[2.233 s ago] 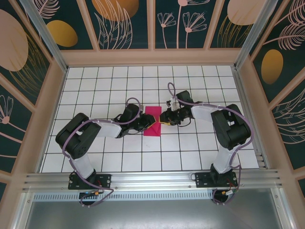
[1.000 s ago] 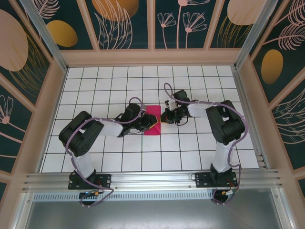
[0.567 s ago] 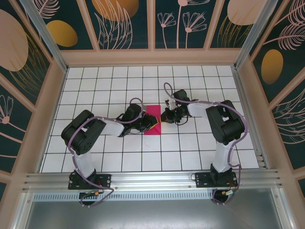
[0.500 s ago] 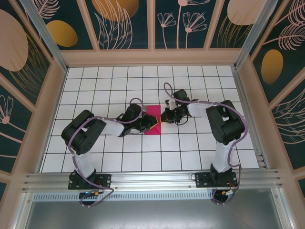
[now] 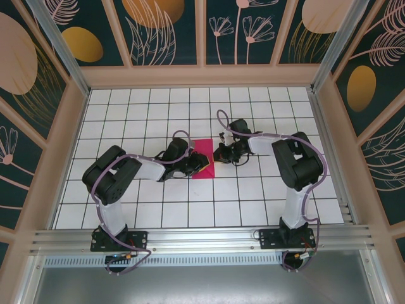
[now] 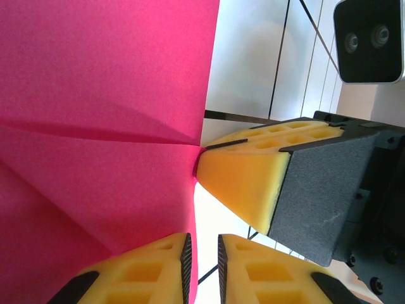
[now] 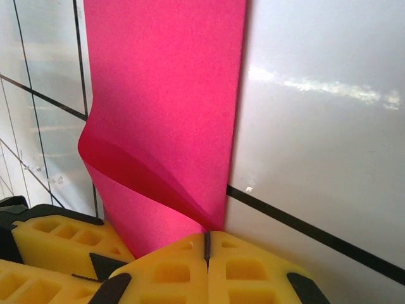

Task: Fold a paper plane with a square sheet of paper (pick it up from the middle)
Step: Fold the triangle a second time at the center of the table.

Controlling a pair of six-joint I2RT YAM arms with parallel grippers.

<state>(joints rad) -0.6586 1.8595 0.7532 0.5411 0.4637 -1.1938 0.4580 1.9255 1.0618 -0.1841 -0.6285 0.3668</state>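
1. Your right hand (image 7: 206, 237), fingers together, has settled on the right edge of the square sheet of paper (image 5: 201, 155), mid-counter (image 5: 253, 209).
2. Your left hand (image 6: 201, 247) stays nearly closed at the sheet's near-right corner; I cannot tell whether it grips.
3. This looks like pinning a crease, so the folding is still early.

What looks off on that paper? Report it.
The square sheet of paper isn't lying flat: by the shut right pincer its corner bulges up in a loose curl, not a pressed fold.

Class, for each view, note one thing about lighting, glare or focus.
Top external: even light, soft shadows on the table. Left wrist: paper sharp, table beyond washed out white. Right wrist: glare streak on the table beside the paper.
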